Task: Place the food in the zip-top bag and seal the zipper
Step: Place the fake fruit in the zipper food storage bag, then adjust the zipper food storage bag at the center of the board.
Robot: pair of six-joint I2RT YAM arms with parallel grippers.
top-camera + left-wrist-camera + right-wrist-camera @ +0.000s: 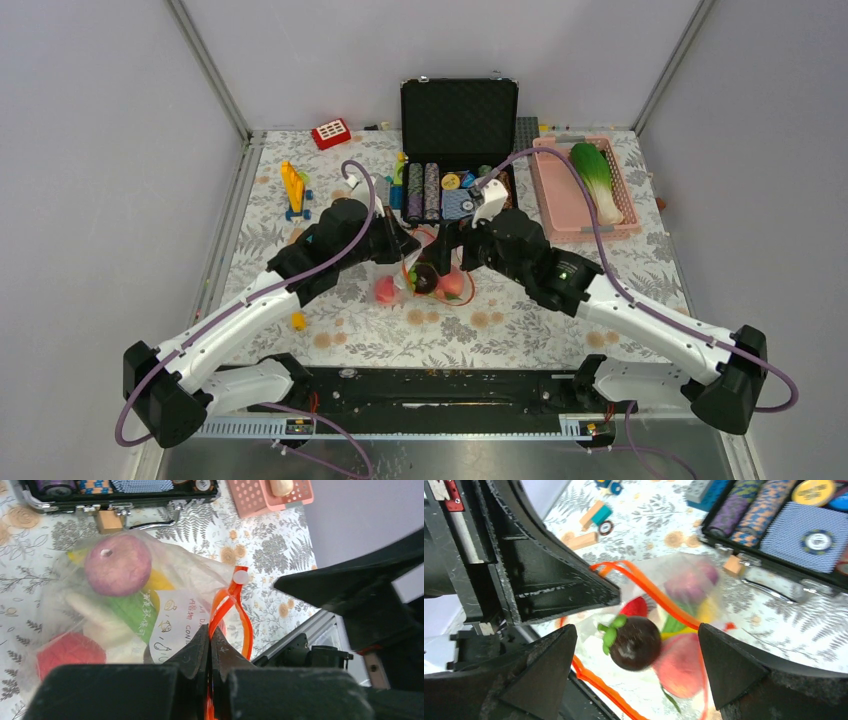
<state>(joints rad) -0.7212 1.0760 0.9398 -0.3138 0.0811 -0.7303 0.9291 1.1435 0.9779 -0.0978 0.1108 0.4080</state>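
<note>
The clear zip-top bag (418,283) lies at the table's middle between both arms. In the left wrist view the bag (125,600) holds a purple ball (117,557), a red fruit (67,650) and green (132,610) and yellow pieces. My left gripper (210,640) is shut on the orange-red zipper (227,605) at one end of the mouth. My right gripper (638,630) is open above the gaping mouth. A dark round fruit with green leaves (634,642) and a pink-red fruit (681,662) lie below its fingers, between the orange strips (659,597). A green-white cabbage (597,175) lies in the pink basket.
An open black case of poker chips (458,150) stands just behind the bag. The pink mesh basket (548,200) is at the back right. A red block (331,133), a yellow toy (293,190) and a small yellow piece (298,320) lie on the left.
</note>
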